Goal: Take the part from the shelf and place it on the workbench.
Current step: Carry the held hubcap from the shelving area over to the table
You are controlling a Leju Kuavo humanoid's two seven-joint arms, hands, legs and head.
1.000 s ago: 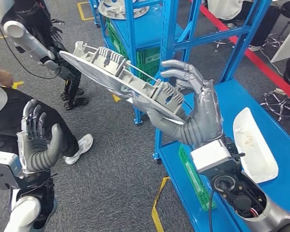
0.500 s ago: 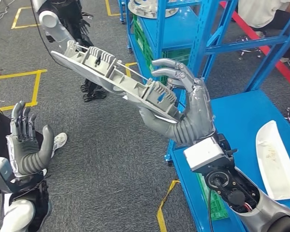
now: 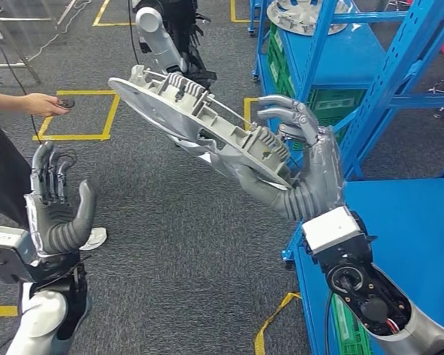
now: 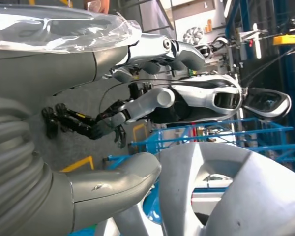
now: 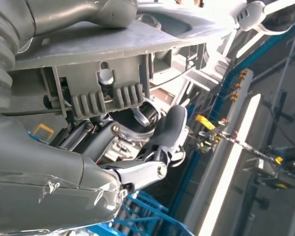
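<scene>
Nearest in the head view, the left hand (image 3: 55,214) is raised palm-up at the lower left, fingers apart and upright, thumb curved out to the side, holding nothing. Its wrist camera looks past the thick grey thumb (image 4: 112,179) toward a silver wheel cover (image 4: 227,191) close by.

To the right, the right hand (image 3: 303,166) grips the part (image 3: 200,126), a long grey plastic piece with ribbed fins and clips along its upper face. The thumb lies under the part's near end and the fingers (image 3: 286,111) arch over the top. The part is held in the air, tilted, its far end pointing up and to the left over the grey floor (image 3: 169,244). From the right wrist, the ribbed underside of the part (image 5: 101,93) sits against the hand, with dark fingertips (image 5: 172,125) curling around beyond it.

Just below and right of the right arm lies the blue shelf (image 3: 409,222); the part is not over it.

Farther back, another blue shelf (image 3: 342,52) holds green crates (image 3: 281,55) and another silver wheel cover (image 3: 298,15) on top. At the left edge a person's hand (image 3: 41,103) holds a small dark object. Yellow tape squares (image 3: 80,115) mark the floor, and another robot's arm (image 3: 155,37) stands behind the part.
</scene>
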